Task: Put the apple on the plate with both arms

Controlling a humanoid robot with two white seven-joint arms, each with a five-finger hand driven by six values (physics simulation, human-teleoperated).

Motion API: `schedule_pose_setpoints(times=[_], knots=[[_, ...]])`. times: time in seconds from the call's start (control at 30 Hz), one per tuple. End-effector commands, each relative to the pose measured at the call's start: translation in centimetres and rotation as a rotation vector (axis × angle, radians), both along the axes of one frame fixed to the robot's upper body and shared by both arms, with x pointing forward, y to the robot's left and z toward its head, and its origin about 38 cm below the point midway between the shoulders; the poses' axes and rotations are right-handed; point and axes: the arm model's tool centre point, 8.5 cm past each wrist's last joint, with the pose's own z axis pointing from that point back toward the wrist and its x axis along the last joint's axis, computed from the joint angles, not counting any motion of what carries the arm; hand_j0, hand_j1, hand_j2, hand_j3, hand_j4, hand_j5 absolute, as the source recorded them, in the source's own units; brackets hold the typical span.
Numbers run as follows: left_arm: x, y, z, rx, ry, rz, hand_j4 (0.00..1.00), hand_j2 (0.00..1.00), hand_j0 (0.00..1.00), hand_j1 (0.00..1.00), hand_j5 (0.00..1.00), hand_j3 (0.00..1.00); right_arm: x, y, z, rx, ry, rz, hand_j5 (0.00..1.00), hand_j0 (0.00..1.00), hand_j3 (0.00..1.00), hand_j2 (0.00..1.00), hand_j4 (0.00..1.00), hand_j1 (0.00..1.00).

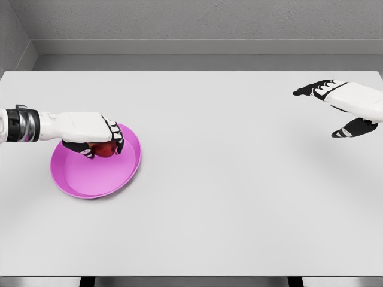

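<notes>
Left robot hand reaches in from 9 o'clock, fingers curled around the red apple, held over the upper part of the magenta plate; whether the apple touches the plate cannot be told. Plate sits on the white surface at its left side. Right robot hand at 3 o'clock, well apart, fingers spread, holding nothing.

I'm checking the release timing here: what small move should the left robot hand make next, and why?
Probably open its fingers and let go. The left robot hand is curled around the red apple right over the pink plate, so release seems all that remains. Whether the apple already touches the plate can't be told. The right robot hand hovers open far off.
</notes>
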Motion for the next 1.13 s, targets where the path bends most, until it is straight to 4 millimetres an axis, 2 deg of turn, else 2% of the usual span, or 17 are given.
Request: schedule_pose_setpoints(times=[0.0,0.07,0.17,0.3,0.5,0.7,0.8,1.1], knots=[[0.0,0.1,0.1,-0.001,-0.002,0.003,0.95,0.95,0.95,0.95,0.95,0.95,0.0,0.0,0.0,0.002,0.001,-0.001,1.00,1.00,1.00,1.00,1.00,1.00],[0.0,0.2,0.1,0.002,-0.003,0.006,1.00,1.00,1.00,1.00,1.00,1.00,0.0,0.0,0.0,0.004,0.001,-0.001,1.00,1.00,1.00,1.00,1.00,1.00],[0.0,0.5,0.1,0.006,-0.002,0.012,1.00,1.00,1.00,1.00,1.00,1.00,0.0,-0.1,0.1,0.003,-0.002,-0.003,1.00,1.00,1.00,1.00,1.00,1.00],[-0.1,2.4,1.2,-0.040,0.019,0.063,1.00,1.00,1.00,1.00,1.00,1.00,0.0,-0.1,0.1,0.004,-0.002,-0.002,1.00,1.00,1.00,1.00,1.00,1.00],[1.3,5.9,2.0,-0.175,0.070,0.202,1.00,1.00,1.00,1.00,1.00,1.00,0.0,-0.1,0.1,0.004,-0.002,-0.002,1.00,1.00,1.00,1.00,1.00,1.00],[1.7,6.3,3.1,-0.198,0.046,0.216,1.00,1.00,1.00,1.00,1.00,1.00,0.0,-0.1,0.1,0.004,-0.002,-0.002,1.00,1.00,1.00,1.00,1.00,1.00],[1.6,7.1,2.0,-0.197,0.070,0.245,1.00,1.00,1.00,1.00,1.00,1.00,0.0,-0.1,0.1,0.004,-0.002,-0.002,1.00,1.00,1.00,1.00,1.00,1.00],[1.7,7.2,2.0,-0.199,0.069,0.249,1.00,1.00,1.00,1.00,1.00,1.00,0.0,-0.1,0.1,0.004,-0.002,-0.002,1.00,1.00,1.00,1.00,1.00,1.00]])
